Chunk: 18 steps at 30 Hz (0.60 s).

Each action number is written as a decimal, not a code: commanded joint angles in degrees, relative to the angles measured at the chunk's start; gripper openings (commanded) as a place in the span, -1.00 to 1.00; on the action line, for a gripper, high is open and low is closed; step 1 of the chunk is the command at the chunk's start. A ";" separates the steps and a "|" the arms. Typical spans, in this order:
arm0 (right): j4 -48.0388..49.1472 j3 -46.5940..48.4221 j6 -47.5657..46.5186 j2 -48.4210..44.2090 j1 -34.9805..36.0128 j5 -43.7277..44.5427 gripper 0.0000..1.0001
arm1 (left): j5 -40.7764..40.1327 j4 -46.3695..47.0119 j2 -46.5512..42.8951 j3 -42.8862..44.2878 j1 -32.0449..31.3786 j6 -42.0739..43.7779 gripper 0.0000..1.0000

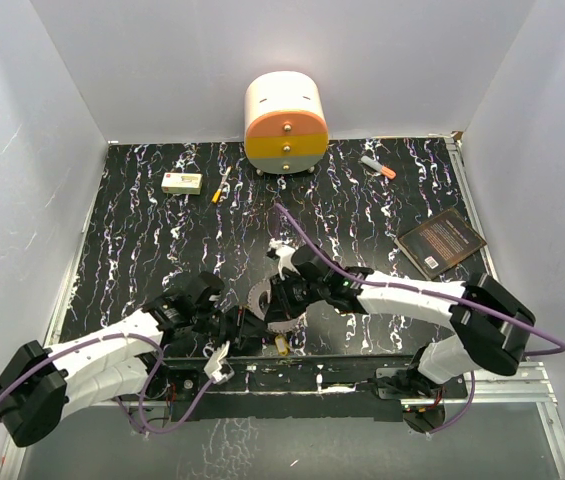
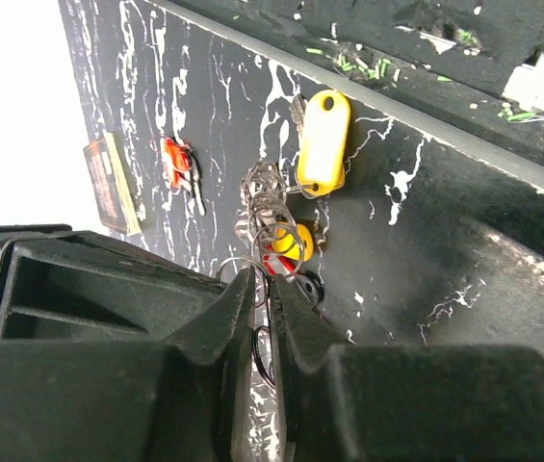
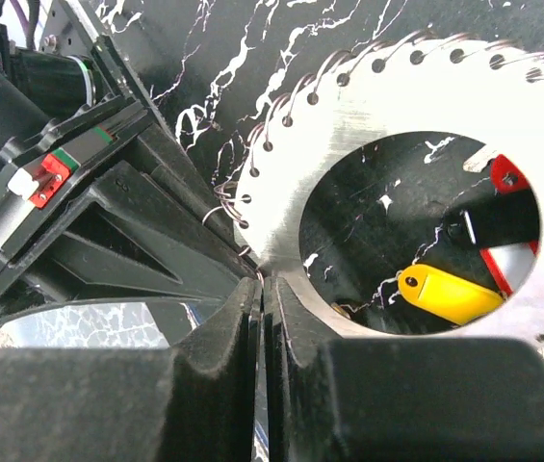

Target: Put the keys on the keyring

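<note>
Currently right hand [image 3: 262,287] is clamping the keyring [image 3: 349,125] rim near the worktop [image 1: 362,230] front edge. Left hand [image 2: 264,289] is at the rim too, just beside it. Best bet: right holding the ring steady while left is handing it over.

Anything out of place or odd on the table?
Red keys lie alone on the mat, apart from the yellow-tagged bunch. The right gripper holds the ring. Nothing spilled or broken.
</note>
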 commanded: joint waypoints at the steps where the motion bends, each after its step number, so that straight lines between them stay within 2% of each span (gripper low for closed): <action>1: 5.10 -2.53 2.90 -4.89 0.14 1.71 -0.85 | 4.33 -1.61 -1.32 -1.99 -0.11 12.17 -0.77; 6: 6.69 -4.14 5.08 -6.56 0.14 3.50 -0.84 | 5.73 2.53 -0.82 -4.66 -0.14 10.71 -0.67; 13: 8.82 -5.34 8.16 -8.50 0.22 6.52 -0.84 | 5.50 5.65 1.27 -5.05 -0.47 6.12 -0.66; 18: 9.83 -8.53 9.53 -11.75 0.18 10.23 -0.84 | 4.64 12.14 -3.91 -6.45 -0.46 -5.62 -0.53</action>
